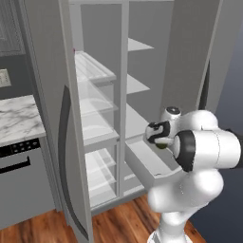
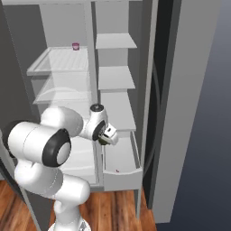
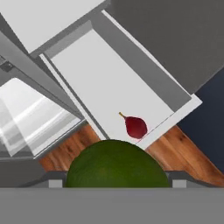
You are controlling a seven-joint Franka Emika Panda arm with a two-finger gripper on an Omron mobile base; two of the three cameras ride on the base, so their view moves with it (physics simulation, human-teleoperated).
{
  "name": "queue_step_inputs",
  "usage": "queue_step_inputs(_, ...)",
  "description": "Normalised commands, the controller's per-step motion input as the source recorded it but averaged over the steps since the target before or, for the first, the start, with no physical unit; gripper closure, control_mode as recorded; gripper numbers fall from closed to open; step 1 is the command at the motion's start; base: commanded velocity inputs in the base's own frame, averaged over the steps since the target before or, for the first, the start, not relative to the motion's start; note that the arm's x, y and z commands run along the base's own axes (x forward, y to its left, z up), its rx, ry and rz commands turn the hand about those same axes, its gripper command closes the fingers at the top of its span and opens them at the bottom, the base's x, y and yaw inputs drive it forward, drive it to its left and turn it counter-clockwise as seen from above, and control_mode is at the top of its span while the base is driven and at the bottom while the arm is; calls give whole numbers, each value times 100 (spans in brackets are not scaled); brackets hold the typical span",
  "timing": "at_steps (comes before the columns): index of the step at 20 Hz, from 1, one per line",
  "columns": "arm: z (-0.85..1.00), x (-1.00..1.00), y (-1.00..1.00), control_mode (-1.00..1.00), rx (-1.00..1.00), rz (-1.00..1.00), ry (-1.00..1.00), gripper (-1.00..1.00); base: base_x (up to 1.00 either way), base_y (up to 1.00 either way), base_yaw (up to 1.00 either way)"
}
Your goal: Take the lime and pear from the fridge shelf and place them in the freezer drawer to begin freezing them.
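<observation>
In the tall grey fridge (image 1: pixel 142 28), the freezer drawer (image 3: pixel 173 94) stands pulled out low on the right, directly under the gripper (image 2: pixel 106 136), which is clamped on the lime (image 3: pixel 117 164), while the pear (image 3: pixel 135 126) lies near the drawer's front wall.

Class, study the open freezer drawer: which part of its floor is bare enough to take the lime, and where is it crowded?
The freezer drawer floor is bare from its back wall forward. Only the front corner is taken, by the pear. The lime sits held in the gripper above the drawer.
</observation>
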Motion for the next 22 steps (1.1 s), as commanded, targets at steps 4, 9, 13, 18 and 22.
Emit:
queue_step_inputs(4,-66,7,-16,-100,0,0,7,100,0,0,0)
queue_step_inputs(9,-69,26,0,-100,0,0,12,100,0,0,0)
queue_step_inputs(13,-60,27,-8,-100,1,0,7,100,0,0,0)
queue_step_inputs(18,-41,5,-18,-100,5,0,1,100,0,0,0)
queue_step_inputs(22,-49,15,-10,-100,4,0,4,100,0,0,0)
